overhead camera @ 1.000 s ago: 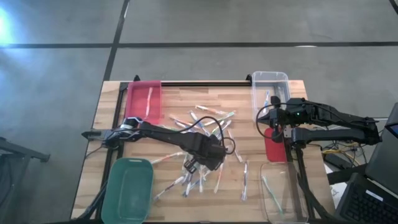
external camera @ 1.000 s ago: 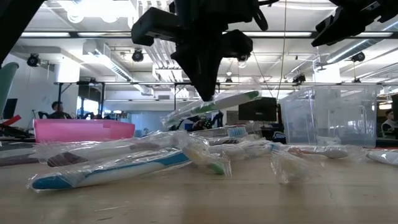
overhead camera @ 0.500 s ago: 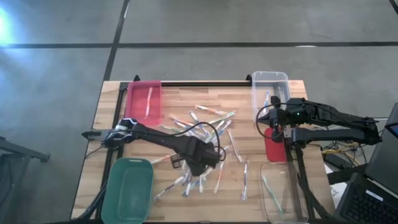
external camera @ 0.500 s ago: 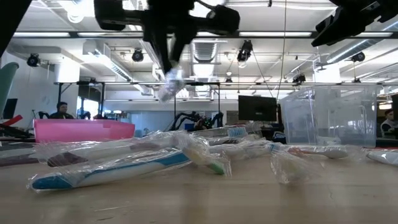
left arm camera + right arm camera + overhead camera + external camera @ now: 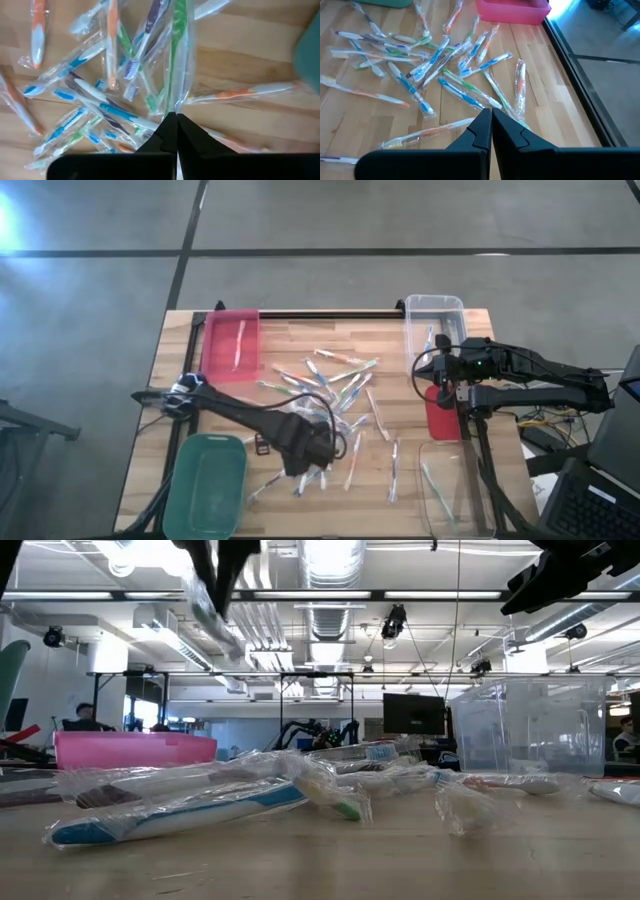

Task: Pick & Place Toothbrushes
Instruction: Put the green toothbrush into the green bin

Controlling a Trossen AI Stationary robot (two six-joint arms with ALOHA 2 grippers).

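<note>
Several wrapped toothbrushes (image 5: 335, 390) lie scattered on the middle of the wooden table. My left gripper (image 5: 173, 116) hangs high over the near left part of the pile, beside the green bin (image 5: 207, 480), and is shut on a green toothbrush in a clear wrapper (image 5: 178, 55). In the low view that toothbrush (image 5: 207, 602) slants down from the gripper, well above the table. My right gripper (image 5: 490, 114) waits, shut and holding nothing, at the table's right side over a red bin (image 5: 442, 418). My left gripper pinches one end of the wrapped green toothbrush (image 5: 175, 106) between its two fingertips. The fingers come from above and point down. The toothbrush is lifted clear of the pile and slants away below the fingers.
A pink bin (image 5: 232, 340) holding a toothbrush stands at the far left. One clear bin (image 5: 434, 318) stands at the far right and another (image 5: 455, 490) at the near right. Bare wood shows between the pile and the near edge.
My left gripper has risen and moved toward the table's left and near side, toward the green bin, rolling as it went. The green toothbrush has gone with it. It was held almost level just above the pile and now hangs higher and more steeply.
</note>
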